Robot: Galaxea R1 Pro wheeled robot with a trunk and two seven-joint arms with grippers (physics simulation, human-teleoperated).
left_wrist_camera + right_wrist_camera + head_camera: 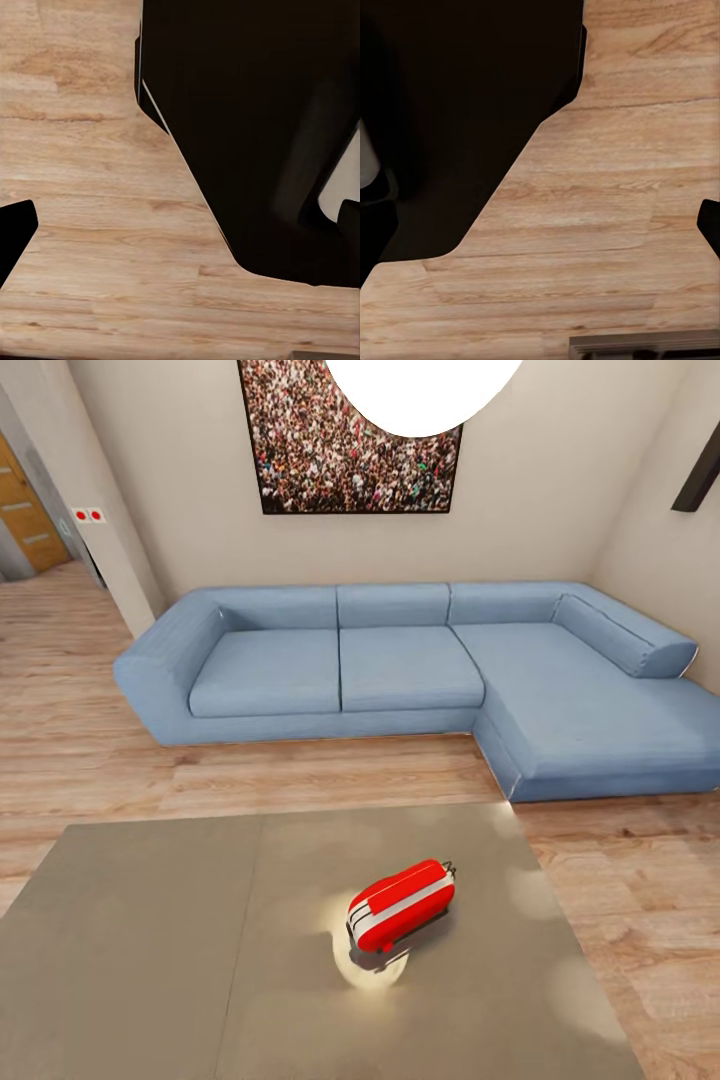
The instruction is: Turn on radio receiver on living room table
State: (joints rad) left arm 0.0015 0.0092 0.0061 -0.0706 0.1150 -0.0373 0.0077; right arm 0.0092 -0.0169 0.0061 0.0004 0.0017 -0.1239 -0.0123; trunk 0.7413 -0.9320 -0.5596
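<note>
Radio (pixel 402 908) first: the small red set lies tipped on the grey counter (pixel 150 940), right of the centre seam and toward the counter's far-right part, its white band and thin wire handle showing, a bright glare on the glossy top around it. Which face carries the dial cannot be made out from the head view.

The step in hand looks like closing in and reaching, with the switching-on not yet begun. To do it well, I would bring the base up square to the counter's near edge, so the radio sits within easy reach of the right arm, then lower a tool slowly onto the control without shoving the light set across the slick top.

Both wrist views look down past the robot's dark body onto light wood floor (pixel 90 150); dark finger tips sit at the picture edges, but whether either tool is apart or together I cannot tell.

Beyond the counter runs a strip of floor, then a blue L-shaped sofa (pixel 400 670) against the beige wall. Above it hangs a crowd picture (pixel 300 450), partly covered by a white lamp dome (pixel 425 395).
</note>
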